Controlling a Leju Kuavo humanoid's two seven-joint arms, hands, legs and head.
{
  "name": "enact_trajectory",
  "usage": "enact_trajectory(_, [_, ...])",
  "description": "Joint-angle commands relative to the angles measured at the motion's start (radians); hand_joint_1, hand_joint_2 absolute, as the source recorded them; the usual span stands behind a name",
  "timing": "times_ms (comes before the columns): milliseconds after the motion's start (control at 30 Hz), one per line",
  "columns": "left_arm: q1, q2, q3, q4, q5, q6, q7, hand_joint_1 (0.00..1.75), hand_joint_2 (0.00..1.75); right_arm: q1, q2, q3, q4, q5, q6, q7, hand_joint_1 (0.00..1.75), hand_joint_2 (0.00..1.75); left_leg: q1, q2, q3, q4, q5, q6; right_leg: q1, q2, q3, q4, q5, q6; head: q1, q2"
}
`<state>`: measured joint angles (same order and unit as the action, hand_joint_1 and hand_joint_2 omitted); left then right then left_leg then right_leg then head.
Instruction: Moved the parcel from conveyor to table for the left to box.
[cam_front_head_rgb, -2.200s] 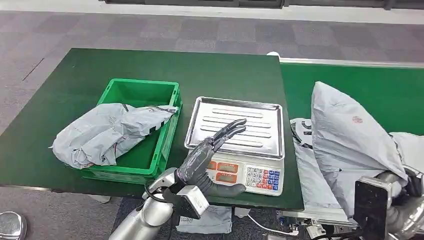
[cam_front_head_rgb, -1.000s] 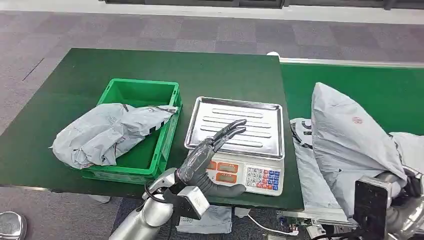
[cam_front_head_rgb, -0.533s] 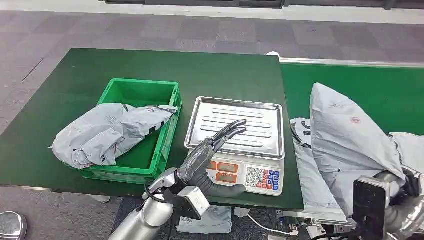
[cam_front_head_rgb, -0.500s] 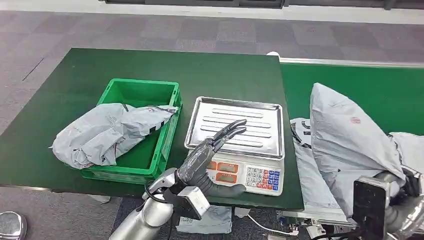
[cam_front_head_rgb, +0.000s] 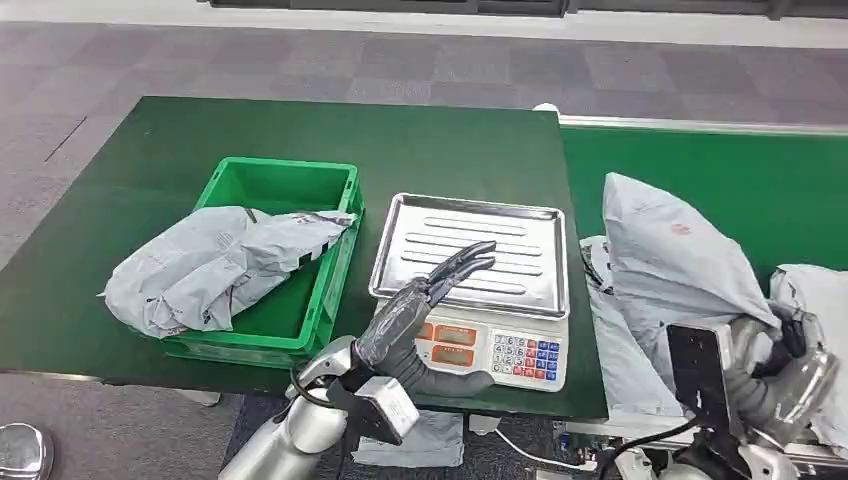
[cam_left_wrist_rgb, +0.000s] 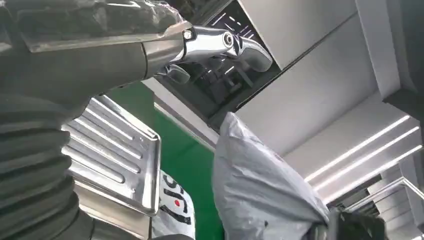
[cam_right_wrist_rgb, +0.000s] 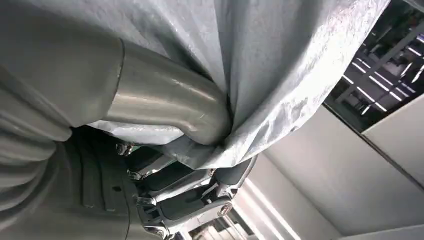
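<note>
A grey plastic parcel (cam_front_head_rgb: 668, 262) stands upright above the green conveyor (cam_front_head_rgb: 760, 180), held from below by my right hand (cam_front_head_rgb: 775, 350). In the right wrist view its thumb and fingers (cam_right_wrist_rgb: 200, 187) pinch the parcel's grey film (cam_right_wrist_rgb: 280, 65). My left hand (cam_front_head_rgb: 420, 305) hovers open with fingers straight over the front of the scale tray (cam_front_head_rgb: 470, 250). The left wrist view has the same parcel (cam_left_wrist_rgb: 260, 185) beyond the tray (cam_left_wrist_rgb: 120, 160). A second grey parcel (cam_front_head_rgb: 215, 265) lies draped over the near left rim of the green box (cam_front_head_rgb: 285, 190).
A digital scale with a keypad (cam_front_head_rgb: 520, 355) stands at the front edge of the dark green table (cam_front_head_rgb: 300, 130). More grey parcels (cam_front_head_rgb: 620, 340) lie on the conveyor under and beside the held one. Grey carpet floor (cam_front_head_rgb: 420, 60) runs behind.
My right hand has moved the held parcel left towards the scale and lower, and its wrist has come further into view. My left hand has stayed in place.
</note>
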<state>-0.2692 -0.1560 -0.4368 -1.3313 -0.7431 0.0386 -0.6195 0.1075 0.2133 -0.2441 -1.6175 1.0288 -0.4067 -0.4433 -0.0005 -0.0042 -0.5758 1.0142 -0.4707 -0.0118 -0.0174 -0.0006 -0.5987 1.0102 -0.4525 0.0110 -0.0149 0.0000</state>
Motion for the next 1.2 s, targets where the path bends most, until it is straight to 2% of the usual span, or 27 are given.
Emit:
enact_trajectory(33, [-0.074, 0.042, -0.093, 0.082, 0.004, -0.017, -0.002, 0.00, 1.75, -0.192, -0.131, 0.113, 0.235, 0.007, 0.013, 0.010, 1.75, 1.75, 0.001, 0.003, 0.002, -0.002, 0.001, 0.000, 0.001, 0.003, 0.001, -0.003, 0.002, 0.000, 0.000, 0.000])
enact_trajectory(167, [-0.087, 0.044, -0.104, 0.094, 0.011, -0.017, -0.006, 0.00, 1.75, -0.239, -0.154, 0.157, 0.303, -0.011, 0.040, -0.007, 1.75, 1.75, 0.000, 0.003, 0.002, -0.001, 0.000, 0.000, 0.001, 0.002, 0.001, -0.002, 0.002, 0.000, 0.000, 0.000])
enact_trajectory(300, [-0.104, 0.045, -0.119, 0.105, 0.022, -0.019, -0.009, 0.00, 1.75, -0.321, -0.172, 0.256, 0.436, -0.005, 0.060, -0.014, 1.75, 1.75, 0.001, 0.004, 0.002, -0.001, 0.000, 0.000, 0.001, 0.004, 0.001, -0.002, 0.002, -0.001, 0.000, 0.000])
enact_trajectory(433, [-0.112, 0.043, -0.127, 0.110, 0.028, -0.019, -0.010, 0.00, 1.75, -0.380, -0.162, 0.364, 0.549, -0.033, 0.104, -0.028, 1.75, 1.75, 0.001, 0.005, 0.002, -0.001, 0.001, 0.000, 0.002, 0.005, 0.001, -0.002, 0.003, -0.001, 0.000, 0.000])
enact_trajectory(633, [-0.110, 0.037, -0.126, 0.097, 0.029, -0.020, -0.010, 0.00, 1.75, -0.435, -0.136, 0.450, 0.679, -0.067, 0.101, -0.051, 1.75, 1.75, 0.002, 0.004, 0.002, -0.001, 0.001, -0.001, 0.002, 0.004, 0.001, -0.002, 0.002, -0.001, 0.000, 0.000])
enact_trajectory(767, [-0.117, 0.030, -0.125, 0.089, 0.028, -0.021, 0.003, 0.00, 1.75, -0.462, -0.124, 0.490, 0.748, -0.051, 0.098, -0.030, 1.75, 1.75, 0.001, 0.002, 0.001, -0.001, 0.000, -0.001, 0.001, 0.002, 0.000, 0.000, 0.001, -0.001, 0.000, 0.000])
enact_trajectory(800, [-0.117, 0.029, -0.123, 0.085, 0.027, -0.021, 0.006, 0.00, 1.75, -0.471, -0.124, 0.500, 0.776, -0.046, 0.081, -0.017, 1.62, 1.75, 0.002, 0.003, 0.002, -0.002, 0.001, -0.001, 0.002, 0.003, 0.001, -0.002, 0.002, -0.001, 0.000, 0.000])
enact_trajectory(833, [-0.114, 0.030, -0.122, 0.082, 0.026, -0.023, 0.009, 0.00, 1.75, -0.478, -0.129, 0.511, 0.800, -0.033, 0.068, 0.009, 0.02, 1.75, 0.001, 0.003, 0.001, -0.001, 0.001, -0.001, 0.001, 0.003, 0.001, -0.001, 0.001, -0.001, 0.000, 0.000])
enact_trajectory(1000, [-0.095, 0.037, -0.117, 0.072, 0.024, -0.022, 0.012, 0.00, 1.75, -0.464, -0.152, 0.516, 0.815, -0.007, 0.030, 0.058, 0.00, 1.75, 0.001, 0.001, 0.002, -0.002, 0.001, -0.001, 0.001, 0.001, 0.002, -0.002, 0.001, -0.001, 0.000, 0.000])
enact_trajectory(1200, [-0.080, 0.041, -0.109, 0.065, 0.016, -0.020, 0.018, 0.00, 1.75, -0.412, -0.167, 0.489, 0.724, 0.002, 0.040, 0.099, 0.00, 1.75, 0.001, 0.000, 0.001, -0.001, 0.001, -0.001, 0.001, 0.000, 0.001, -0.001, 0.001, -0.001, 0.000, 0.000])
